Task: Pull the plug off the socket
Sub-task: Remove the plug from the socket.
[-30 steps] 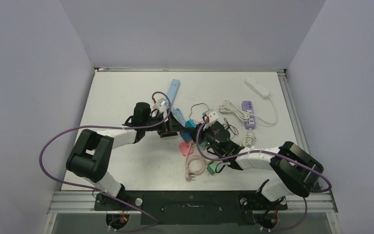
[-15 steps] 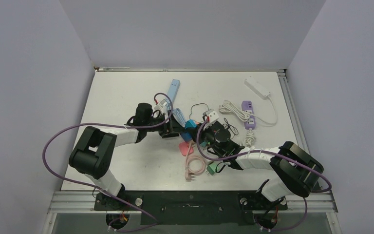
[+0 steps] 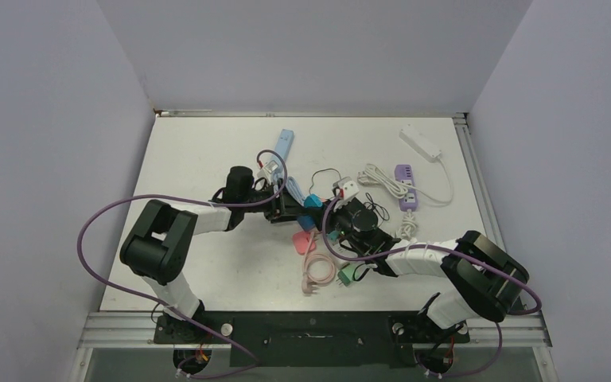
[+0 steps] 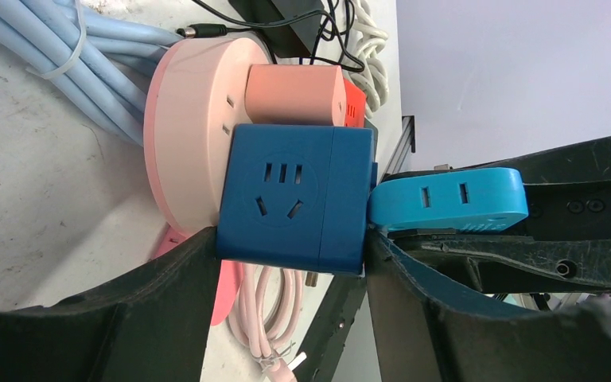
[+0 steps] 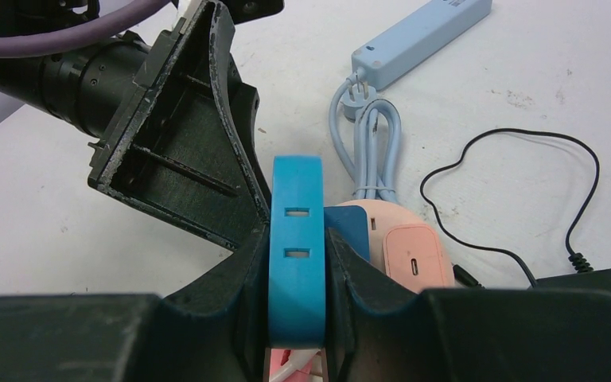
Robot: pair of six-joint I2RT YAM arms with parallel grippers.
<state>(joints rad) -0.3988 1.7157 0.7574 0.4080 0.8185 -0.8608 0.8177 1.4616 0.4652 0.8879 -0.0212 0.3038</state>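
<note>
Holding the light blue plug (image 5: 296,187) by its two flat faces, my right hand (image 5: 296,243) is clamping down tight, with both pads pressing on hard plastic. The plug is sitting near the middle of the surface (image 4: 24,175), seated in the top of the dark blue cube socket (image 4: 290,199), and the cube is touching a pink round hub (image 4: 179,135).

I am judging both pieces to be light, rigid and smooth-shelled, so the only real resistance should be the pins gripping inside the socket. The cube looks too light to stay put by itself, so it needs bracing. Taking the plug across its broad faces, as it is now, should keep it from slipping. A straight pull upward, in line with the pins, should spare them from bending.

My left hand (image 4: 290,243) is standing about half spread, its fingers (image 4: 195,263) lying against opposite flanks of the cube, so I am reading it as gripping the cube.
</note>
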